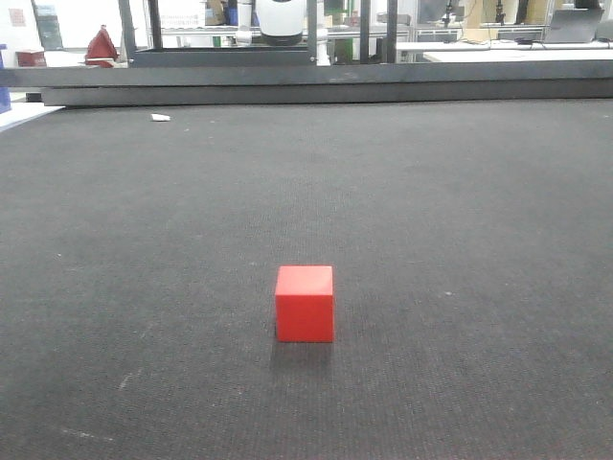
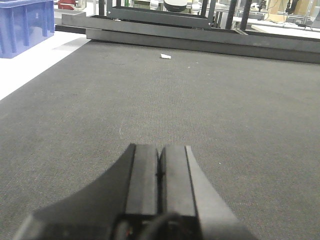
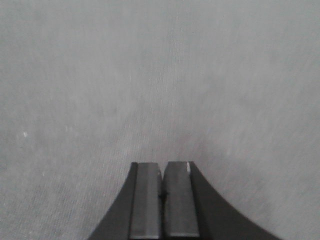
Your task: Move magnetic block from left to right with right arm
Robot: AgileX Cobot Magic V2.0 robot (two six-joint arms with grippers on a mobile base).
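Observation:
The magnetic block (image 1: 305, 303), a small red cube, rests alone on the dark grey mat (image 1: 460, 240) near the front centre of the front-facing view. Neither arm shows in that view. In the left wrist view my left gripper (image 2: 160, 147) is shut, its two black fingers pressed together over bare mat with nothing between them. In the right wrist view the right arm's gripper (image 3: 162, 164) is also shut and empty, above plain grey mat. The block appears in neither wrist view.
A raised dark ledge (image 1: 326, 84) runs along the mat's far edge, with a metal frame behind it. A small white scrap (image 1: 160, 117) lies near the far left. A blue crate (image 2: 25, 26) stands on the white surface left of the mat.

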